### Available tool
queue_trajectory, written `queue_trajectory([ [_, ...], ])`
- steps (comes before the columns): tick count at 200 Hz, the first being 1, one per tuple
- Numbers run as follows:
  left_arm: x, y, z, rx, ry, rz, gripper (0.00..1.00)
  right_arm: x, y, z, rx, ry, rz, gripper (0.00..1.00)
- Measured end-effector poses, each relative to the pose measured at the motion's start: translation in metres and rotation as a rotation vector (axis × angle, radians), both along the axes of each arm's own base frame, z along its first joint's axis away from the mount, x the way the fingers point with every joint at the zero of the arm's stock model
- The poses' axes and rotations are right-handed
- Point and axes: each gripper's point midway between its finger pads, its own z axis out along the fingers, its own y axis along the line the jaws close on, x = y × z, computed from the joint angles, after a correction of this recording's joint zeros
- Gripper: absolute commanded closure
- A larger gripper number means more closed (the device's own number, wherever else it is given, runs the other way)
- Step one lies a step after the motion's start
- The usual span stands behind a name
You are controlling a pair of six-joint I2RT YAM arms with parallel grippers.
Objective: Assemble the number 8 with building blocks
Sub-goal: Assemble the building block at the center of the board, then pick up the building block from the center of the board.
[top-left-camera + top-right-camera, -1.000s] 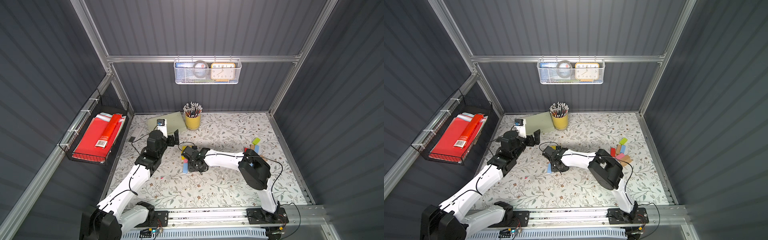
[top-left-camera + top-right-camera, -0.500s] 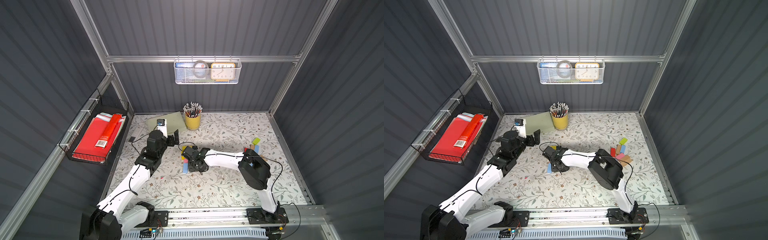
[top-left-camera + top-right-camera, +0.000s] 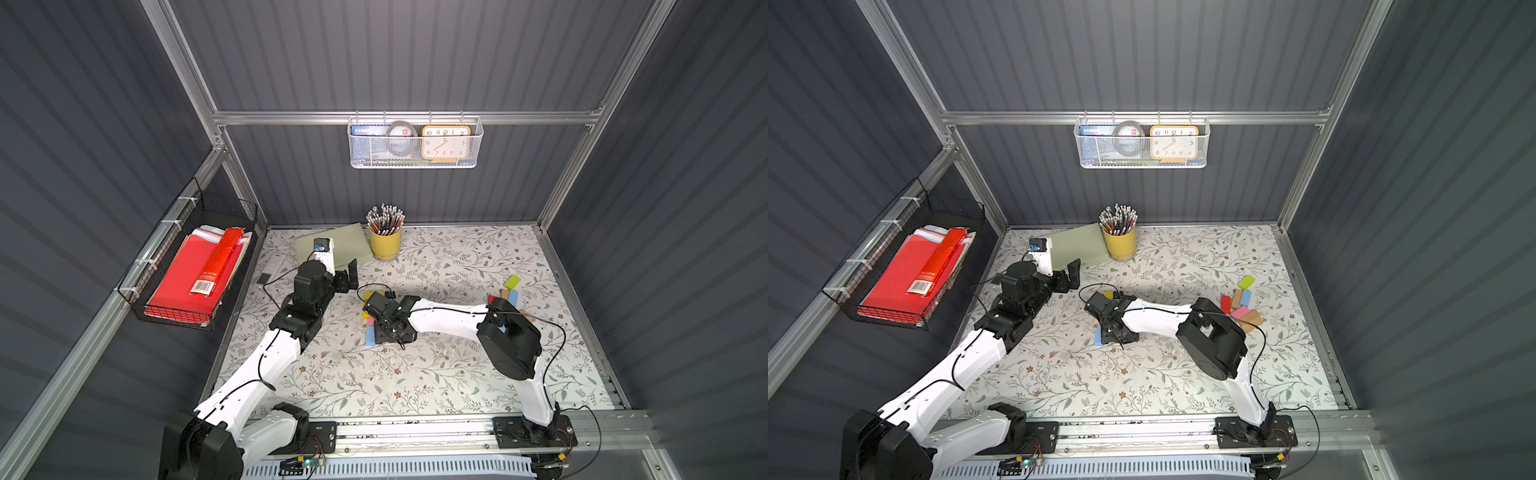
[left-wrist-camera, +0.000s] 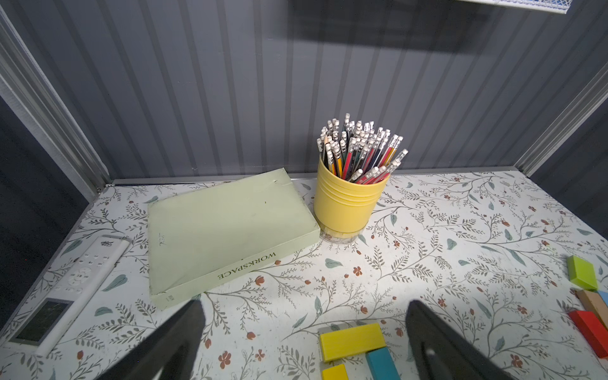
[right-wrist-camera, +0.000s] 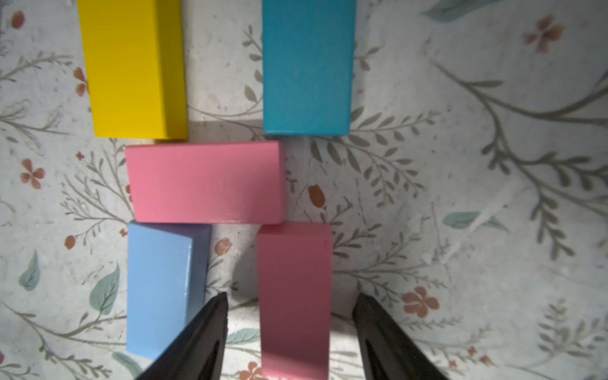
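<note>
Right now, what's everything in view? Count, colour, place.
placed blocks: six; two yellow, two pink, teal, light blue; middle of the table
spare blocks: about six; lime, red, tan, light blue, pink; table's right side
pencil cup: one, yellow, back of table
book: one, pale green, beside the cup
remote: one, white, by the left wall
clock: one, orange, in the white wire basket on the back wall
folders: a stack, red, in the black wire basket on the left wall
left claw: one, black, open, empty, near the book
right claw: one, black, open, straddling a pink block without touching it
</note>
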Motion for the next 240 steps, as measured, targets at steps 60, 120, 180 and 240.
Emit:
queue_trajectory([
  [60, 0.0, 0.0, 0.0, 0.0, 0.0, 0.0, 0.0, 0.015, -0.023, 0.078, 0.102, -0.123, -0.052, 0.29],
  [120, 0.002, -0.001, -0.002, 0.007, 0.003, -0.006, 0.0, 0.035, -0.122, 0.112, 0.18, -0.205, -0.218, 0.27],
  [180, -0.002, -0.019, -0.031, 0.041, 0.101, -0.07, 0.01, 0.038, -0.231, 0.092, 0.118, -0.209, -0.392, 0.24],
  [240, -0.013, -0.072, -0.046, 0.111, 0.141, -0.222, 0.01, 0.036, -0.317, 0.069, 0.034, -0.192, -0.533, 0.24],
])
